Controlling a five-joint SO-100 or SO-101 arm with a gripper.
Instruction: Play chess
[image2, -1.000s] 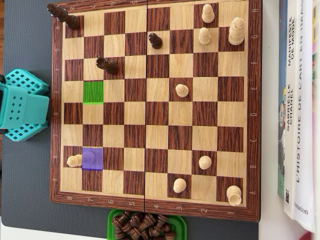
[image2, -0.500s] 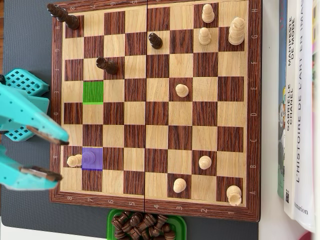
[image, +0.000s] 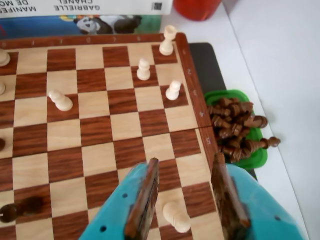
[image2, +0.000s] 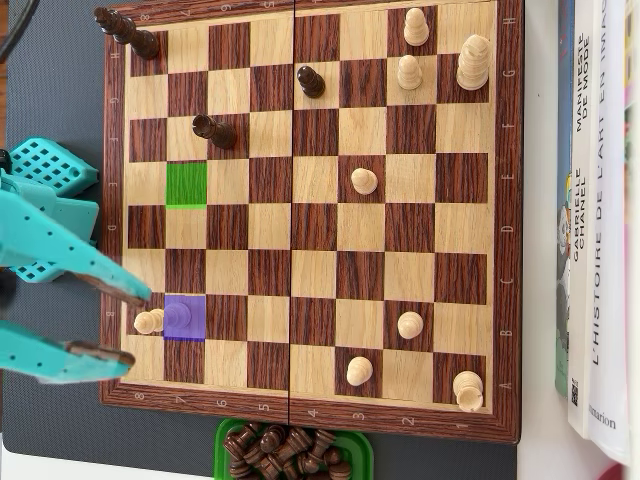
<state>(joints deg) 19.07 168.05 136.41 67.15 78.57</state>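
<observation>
Small cream pawn (image2: 149, 321) standing upright on the purple-marked square (image2: 185, 318), teal fingers (image2: 105, 281) partly open, grasping nothing, flanking it

Overhead view: pawn (image2: 148, 321) at chessboard's (image2: 310, 415) lower-left, between open end effector (image2: 118, 322) fingers; bin (image2: 225, 440) below.

Wooden chessboard (image2: 310, 410) fills overhead frame; pale pawn (image2: 148, 321) at lower left (upright), on purple-tinted square (image2: 185, 318); green-tinted square (image2: 186, 184) left of centre, empty.
</observation>
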